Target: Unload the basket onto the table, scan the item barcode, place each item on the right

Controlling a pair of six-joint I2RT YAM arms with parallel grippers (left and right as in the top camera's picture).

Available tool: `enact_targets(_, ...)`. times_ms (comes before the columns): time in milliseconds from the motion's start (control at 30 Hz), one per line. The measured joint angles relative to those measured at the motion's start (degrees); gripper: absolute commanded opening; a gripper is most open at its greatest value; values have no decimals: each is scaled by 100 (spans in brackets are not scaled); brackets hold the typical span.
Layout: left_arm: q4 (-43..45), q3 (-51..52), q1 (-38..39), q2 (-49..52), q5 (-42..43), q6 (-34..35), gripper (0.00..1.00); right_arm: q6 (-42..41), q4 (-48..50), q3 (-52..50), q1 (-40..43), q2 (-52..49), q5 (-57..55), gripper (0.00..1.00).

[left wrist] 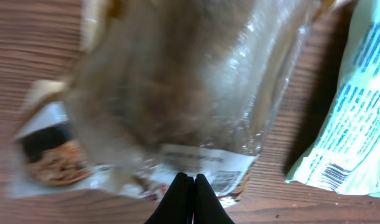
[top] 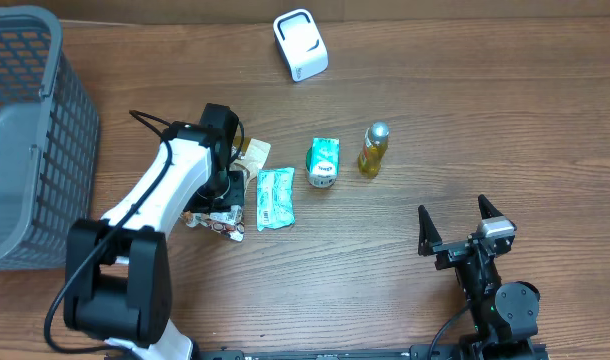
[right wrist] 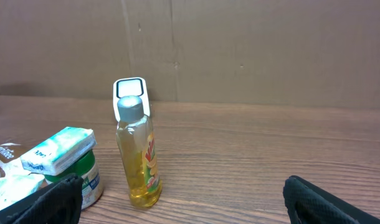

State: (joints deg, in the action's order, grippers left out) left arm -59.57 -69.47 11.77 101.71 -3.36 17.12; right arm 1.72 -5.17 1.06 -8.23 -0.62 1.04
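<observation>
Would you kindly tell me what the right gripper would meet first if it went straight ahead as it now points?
Probably nothing near: ahead of the right gripper lies bare table. The yellow bottle stands left of that line, though depth is unclear.

The white-and-black left arm (top: 160, 185) reaches over the counter well left of the clear bottle of yellow liquid (top: 374, 148), wrist bent downward, left tool (left wrist: 191, 182) pinched fully together. The black right arm (top: 500, 295) sits low, right of the bottle, right tool (top: 457, 222) spread wide.
</observation>
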Motion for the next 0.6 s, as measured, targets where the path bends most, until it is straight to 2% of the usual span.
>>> enact_targets(233, 197, 2, -216, -728, -321, 321, 7, 2, 0, 0, 0, 0, 0, 100)
enact_targets(467, 348, 2, -1152, -887, -348, 527, 12, 2, 2, 0, 0, 0, 0, 100)
enact_targets(533, 372, 2, -1410, -887, -358, 527, 19, 2, 0, 0, 0, 0, 0, 100)
enact_targets(567, 385, 2, -1499, -887, -365, 529, 58, 0, 2, 0, 0, 0, 2, 100)
enact_targets(600, 391, 2, -1635, -887, -361, 544, 90, 2, 2, 0, 0, 0, 0, 100)
